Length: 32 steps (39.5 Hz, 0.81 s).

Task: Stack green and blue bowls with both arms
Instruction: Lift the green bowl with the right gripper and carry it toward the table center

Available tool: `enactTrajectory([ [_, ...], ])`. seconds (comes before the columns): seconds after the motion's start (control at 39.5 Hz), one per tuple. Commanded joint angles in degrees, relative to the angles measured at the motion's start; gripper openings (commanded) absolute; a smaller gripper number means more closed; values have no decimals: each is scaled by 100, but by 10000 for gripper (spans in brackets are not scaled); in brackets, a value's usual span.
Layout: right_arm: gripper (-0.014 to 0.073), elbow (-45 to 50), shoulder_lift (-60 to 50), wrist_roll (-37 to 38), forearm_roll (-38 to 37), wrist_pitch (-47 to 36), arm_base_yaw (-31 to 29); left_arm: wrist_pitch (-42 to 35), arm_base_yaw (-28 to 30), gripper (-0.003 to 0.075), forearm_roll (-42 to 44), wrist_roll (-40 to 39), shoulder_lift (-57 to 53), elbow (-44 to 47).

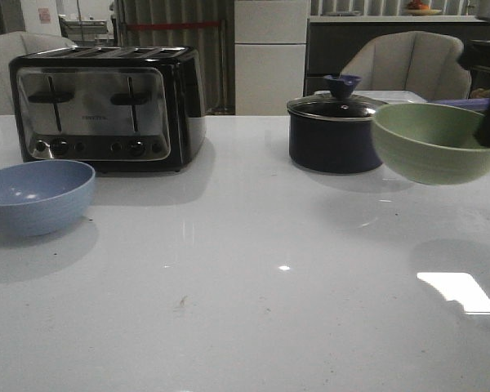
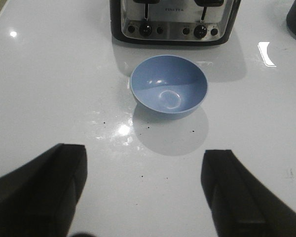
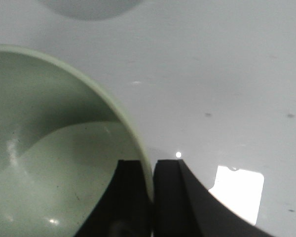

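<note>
White table: green bowl rim pinched in right end effector, airborne.

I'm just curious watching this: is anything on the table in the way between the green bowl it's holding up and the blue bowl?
Nothing visible. The green bowl hangs above bare table; the blue bowl sits open at the left. Toaster and saucepan stand farther back.
</note>
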Motion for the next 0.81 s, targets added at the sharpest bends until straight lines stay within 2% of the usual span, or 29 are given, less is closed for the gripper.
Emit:
enactTrajectory([
  [0.0,44,-179,-369,-104,137,-41,668,-445,11,542,-71,-2,57,-156],
  [0.18,37,-20,-253,-104,51,-325,1838,-445,11,542,-71,-2,57,-156],
  [0.35,37,91,-5,-46,-174,-618,2605,-425,11,542,-71,-2,57,-156],
  [0.48,37,91,283,59,-254,-646,2870,-425,11,542,-71,-2,57,-156],
  [0.66,42,91,566,84,-312,-755,2884,-415,11,542,-71,-2,57,-156],
  [0.73,76,91,591,84,-317,-755,2884,-409,11,542,-71,-2,57,-156],
  [0.78,139,91,598,84,-317,-762,2884,-400,11,542,-71,-2,57,-156],
])
